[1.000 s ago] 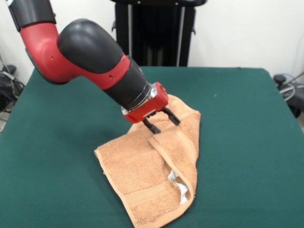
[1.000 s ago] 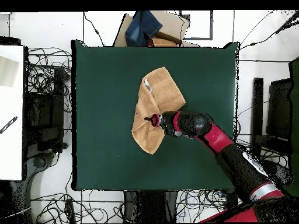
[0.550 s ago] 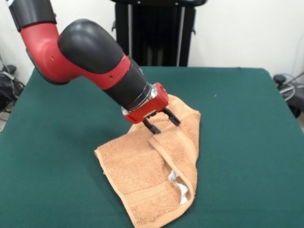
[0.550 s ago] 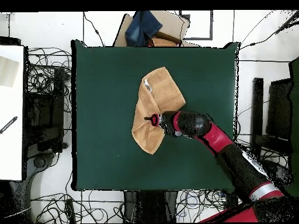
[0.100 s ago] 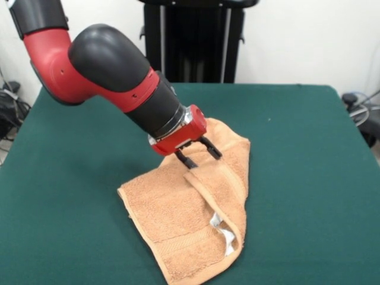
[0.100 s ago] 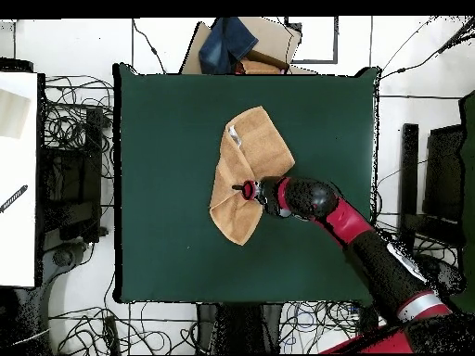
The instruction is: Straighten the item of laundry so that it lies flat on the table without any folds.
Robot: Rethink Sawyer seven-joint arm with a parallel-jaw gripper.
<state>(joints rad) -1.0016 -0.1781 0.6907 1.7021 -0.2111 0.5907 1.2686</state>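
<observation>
So the towel (image 5: 196, 219) is sitting roughly mid-bench (image 5: 309, 178), a bit toward the near side in the front view, and it's definitely not flat. One long flap is folded over the rest, making a raised ridge that runs from the middle down toward the near right, where the white label (image 5: 224, 236) pokes out from under the fold. In the overhead view it reads as a narrow bent shape rather than a clean rectangle, so a good part of it is doubled up.

The end effector (image 5: 198, 154) is tilted down over the far end of that ridge with its two fingers spread apart, nothing between them. Can't tell from either view whether the tips are touching the cloth or just above it.

My read: this is the reach-in step, lining up on the folded flap before a grab. Next move would need the fingers to straddle only the top layer at the fold's edge, pinch it, then pull it out to the right so the flap peels open. Grab both layers and the whole towel just slides.
</observation>
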